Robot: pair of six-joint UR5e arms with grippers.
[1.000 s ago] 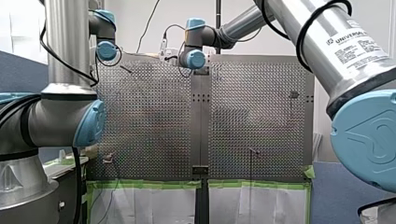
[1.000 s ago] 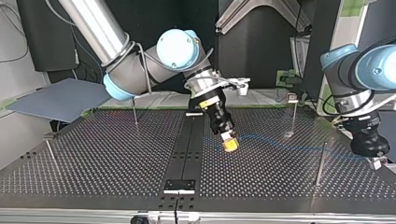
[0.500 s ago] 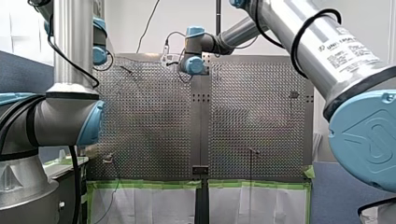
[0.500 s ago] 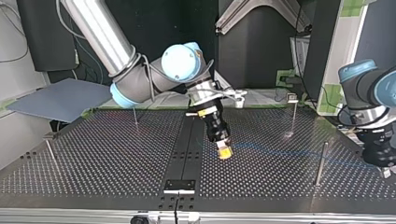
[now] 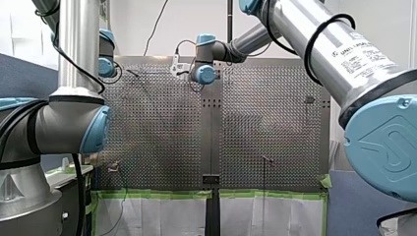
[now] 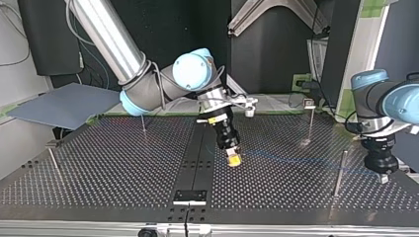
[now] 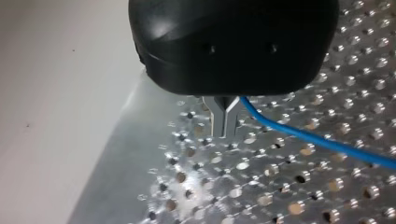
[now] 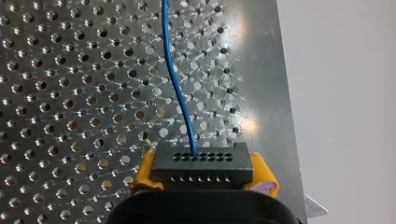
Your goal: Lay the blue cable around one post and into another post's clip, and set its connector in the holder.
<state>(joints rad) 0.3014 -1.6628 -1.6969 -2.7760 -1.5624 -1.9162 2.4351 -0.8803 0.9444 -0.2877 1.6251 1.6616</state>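
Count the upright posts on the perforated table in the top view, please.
4. The left-edge post; the back-left post; the back-right post, topped by a clip; the front-right post. My right arm may hide another.

The only writing I can read is on my right arm (image 5: 305, 34), at about 2 o'clock in the front view. A white label (image 5: 368, 53) is wrapped on the silver tube there, and its top line says "UNIVERSAL ROBOTS" in dark capital letters. The smaller lines printed under it are too fine to read. In the other views I can read no text.
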